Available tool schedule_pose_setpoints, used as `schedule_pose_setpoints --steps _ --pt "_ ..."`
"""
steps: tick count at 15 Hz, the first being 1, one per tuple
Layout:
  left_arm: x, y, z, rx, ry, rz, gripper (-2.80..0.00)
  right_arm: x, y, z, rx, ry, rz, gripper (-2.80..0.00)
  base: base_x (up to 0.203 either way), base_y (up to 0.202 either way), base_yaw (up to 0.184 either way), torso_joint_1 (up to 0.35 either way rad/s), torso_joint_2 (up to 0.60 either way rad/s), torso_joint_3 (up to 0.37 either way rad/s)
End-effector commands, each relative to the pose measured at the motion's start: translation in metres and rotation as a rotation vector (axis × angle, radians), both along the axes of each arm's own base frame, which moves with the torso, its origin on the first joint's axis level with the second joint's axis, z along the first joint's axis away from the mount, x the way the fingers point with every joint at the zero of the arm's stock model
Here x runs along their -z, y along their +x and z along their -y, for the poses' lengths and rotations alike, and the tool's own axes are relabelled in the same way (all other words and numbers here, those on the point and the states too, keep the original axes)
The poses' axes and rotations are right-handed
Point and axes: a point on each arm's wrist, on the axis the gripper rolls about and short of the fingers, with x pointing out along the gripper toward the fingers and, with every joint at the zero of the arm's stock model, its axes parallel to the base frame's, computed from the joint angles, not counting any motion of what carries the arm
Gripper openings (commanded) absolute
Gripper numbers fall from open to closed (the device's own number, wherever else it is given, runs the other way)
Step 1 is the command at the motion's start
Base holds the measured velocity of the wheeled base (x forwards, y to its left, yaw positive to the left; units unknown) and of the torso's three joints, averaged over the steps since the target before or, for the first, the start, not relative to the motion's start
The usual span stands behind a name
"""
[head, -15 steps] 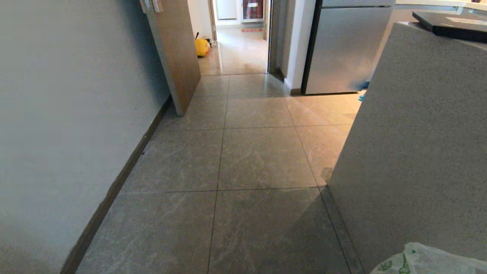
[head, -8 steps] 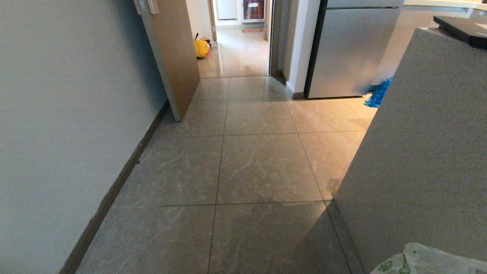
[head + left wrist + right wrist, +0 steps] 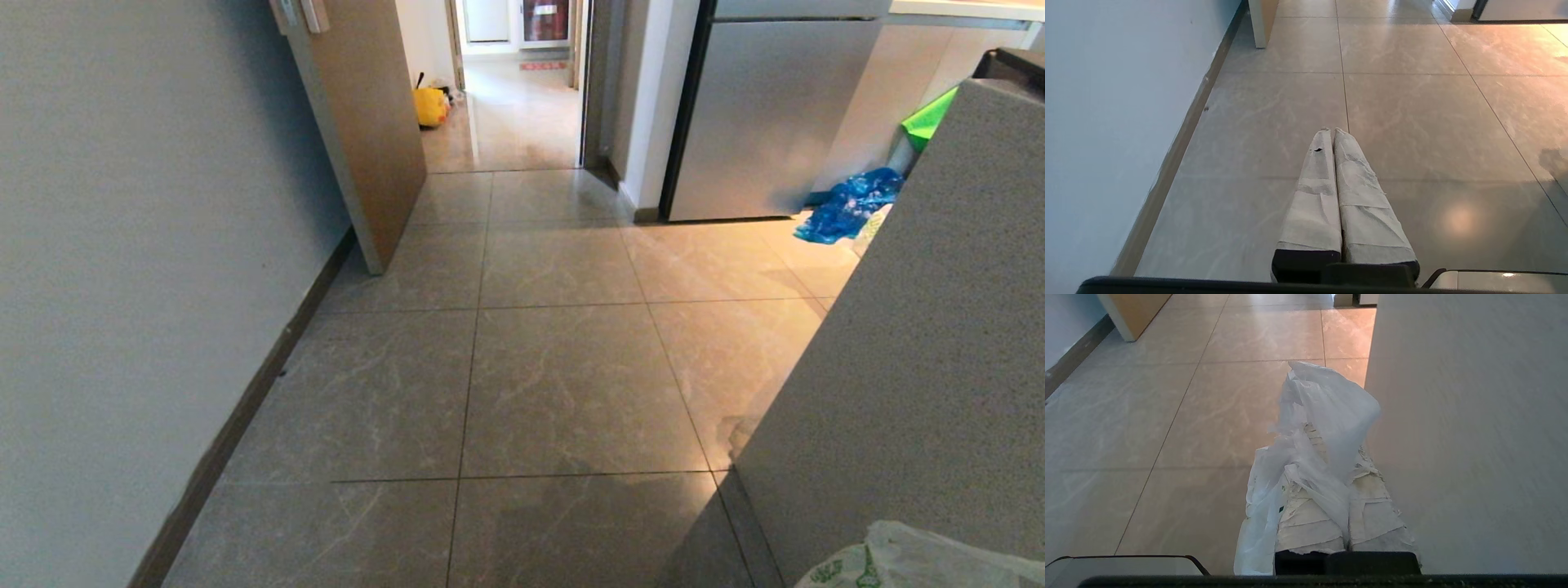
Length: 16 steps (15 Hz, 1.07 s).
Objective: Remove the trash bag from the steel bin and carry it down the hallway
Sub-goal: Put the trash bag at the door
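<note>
The trash bag (image 3: 1331,404), thin white plastic with green print, is bunched up between the tape-wrapped fingers (image 3: 1306,522) of my right gripper (image 3: 1327,435), which is shut on it. A corner of the trash bag (image 3: 914,563) also pokes into the bottom right of the head view. My left gripper (image 3: 1333,131) hangs shut and empty over the grey floor tiles. The steel bin is out of view. Past the open doorway ahead lies a glossy light floor (image 3: 518,122); I cannot tell whether that is the hallway.
A grey speckled counter side (image 3: 914,327) stands close on my right and a plain wall (image 3: 122,245) with brown skirting on my left. Ahead are a wooden door (image 3: 367,122), a steel fridge (image 3: 767,122), a blue bag (image 3: 849,204) and a yellow tote (image 3: 431,104).
The whole view has slid forward along the tiled floor. The counter has drifted right, bringing the blue bag into sight. The trash bag stays in my right gripper.
</note>
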Motion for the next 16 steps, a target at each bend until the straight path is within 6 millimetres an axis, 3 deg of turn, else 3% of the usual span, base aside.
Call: schedule_pose_setpoints --steps 1,16 --pt "0.0000 0.0000 0.0000 -0.001 0.000 0.000 -2.80 0.0000 0.0000 0.0000 0.000 -0.001 0.000 -2.80 0.190 0.000 0.000 -0.001 0.00 0.002" --pt "0.0000 0.0000 0.0000 -0.001 -0.003 0.000 -2.80 -0.0001 0.0001 0.0000 0.000 -0.001 -0.001 -2.80 0.190 0.000 0.001 0.003 0.00 0.002"
